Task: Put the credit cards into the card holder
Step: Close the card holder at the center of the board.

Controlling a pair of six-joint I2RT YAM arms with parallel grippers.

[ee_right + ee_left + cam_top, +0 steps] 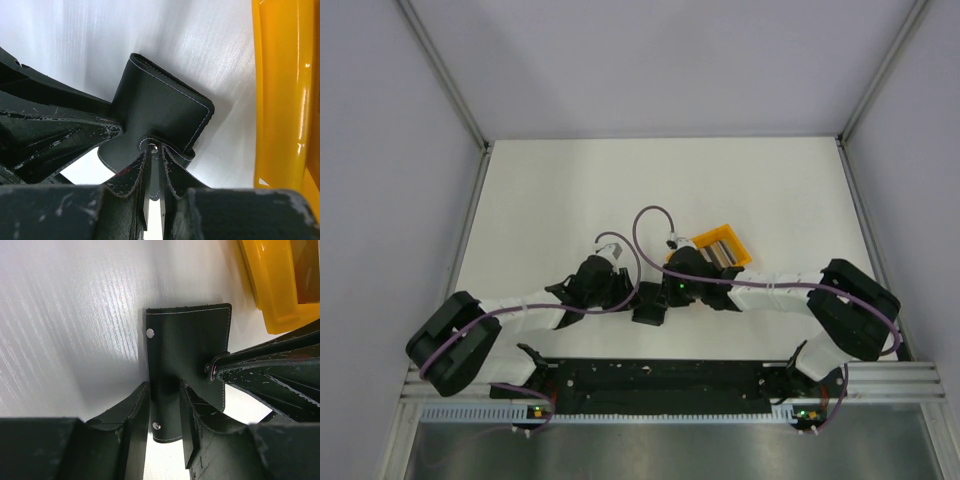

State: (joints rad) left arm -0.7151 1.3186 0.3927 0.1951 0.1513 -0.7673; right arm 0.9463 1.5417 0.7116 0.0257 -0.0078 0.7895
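Note:
The black card holder (pixel 650 305) lies on the white table between my two grippers. My left gripper (pixel 165 390) is closing on a narrow snap-studded strip of the holder (pixel 190 345), one finger on each side. My right gripper (pixel 155 150) pinches a thin stitched flap of the holder (pixel 155 105) right at a metal snap. The credit cards (pixel 718 247) stand edge-on as silvery and dark stripes in the orange bin (pixel 740 262), just behind the right gripper. Neither wrist view shows the cards.
The orange bin's wall (pixel 272 295) is close to the holder's far right corner and fills the right edge of the right wrist view (pixel 280 100). White tabletop (pixel 570 190) extends to the left and back. Grey walls enclose the table.

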